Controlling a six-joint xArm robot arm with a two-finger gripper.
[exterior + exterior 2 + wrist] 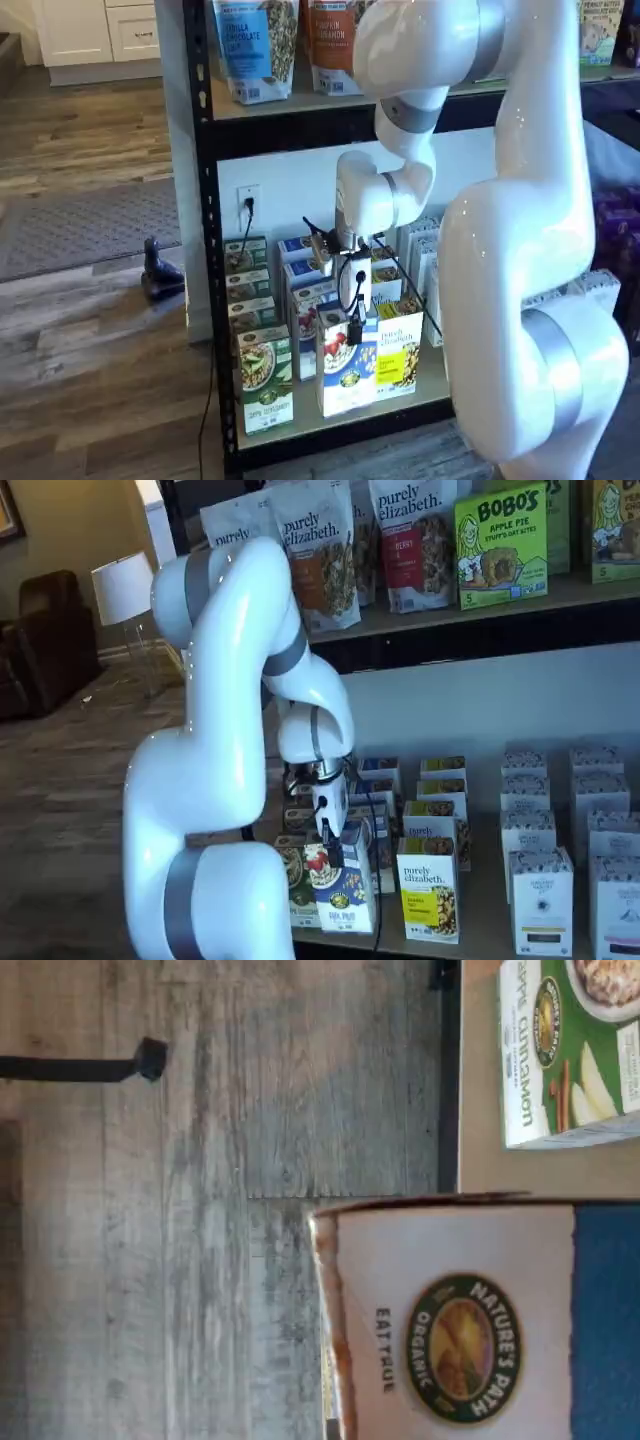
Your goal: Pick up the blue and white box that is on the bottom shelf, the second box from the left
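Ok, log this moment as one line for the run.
end effector: shut on blue and white box | box: front of its row, bottom shelf | neighbour: green-and-white carton

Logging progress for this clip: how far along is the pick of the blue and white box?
Done: the gripper has reached the blue and white box and is shut on its top edge. In hand: in both shelf views the box stands forward of its row at the front of the bottom shelf, tilted; whether it is off the board is unclear. Left: lifting it clear.
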